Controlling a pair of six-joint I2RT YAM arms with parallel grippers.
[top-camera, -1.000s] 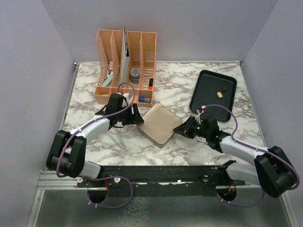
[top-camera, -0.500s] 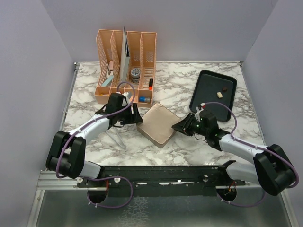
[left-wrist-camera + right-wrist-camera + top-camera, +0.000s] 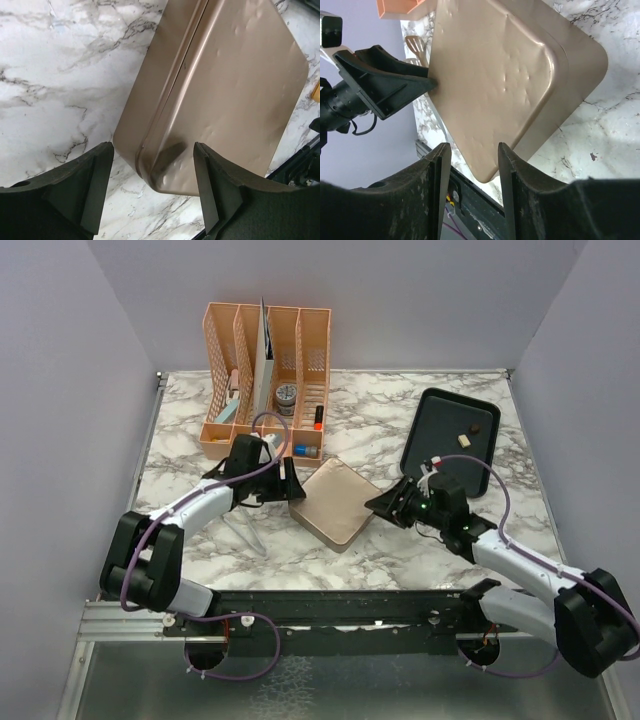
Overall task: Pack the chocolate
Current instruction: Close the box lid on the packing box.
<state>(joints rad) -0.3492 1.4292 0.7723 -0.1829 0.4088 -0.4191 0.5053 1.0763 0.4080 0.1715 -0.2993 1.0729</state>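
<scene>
The square gold tin (image 3: pixel 338 502) lies closed on the marble table, between my two arms. My left gripper (image 3: pixel 291 486) is at its left corner. In the left wrist view that gripper (image 3: pixel 152 192) is open, and the tin (image 3: pixel 225 90) pokes a corner between the fingers without touching them. My right gripper (image 3: pixel 386 504) is at the tin's right corner. It is open too (image 3: pixel 470 192), with the tin (image 3: pixel 495 75) tapering into the gap. Two pieces of chocolate, one cream (image 3: pixel 463 440) and one dark (image 3: pixel 476 426), lie on the black tray (image 3: pixel 430 455).
A peach desk organiser (image 3: pixel 265 380) with a jar and small items stands at the back left. A pale utensil (image 3: pixel 245 530) lies on the table below my left arm. Grey walls close in both sides, and a metal rail runs along the near edge.
My right gripper's jaws have spread apart and it has shifted slightly right and back at the tin's corner. My left gripper's jaws have widened a little. The tin has stayed put.
</scene>
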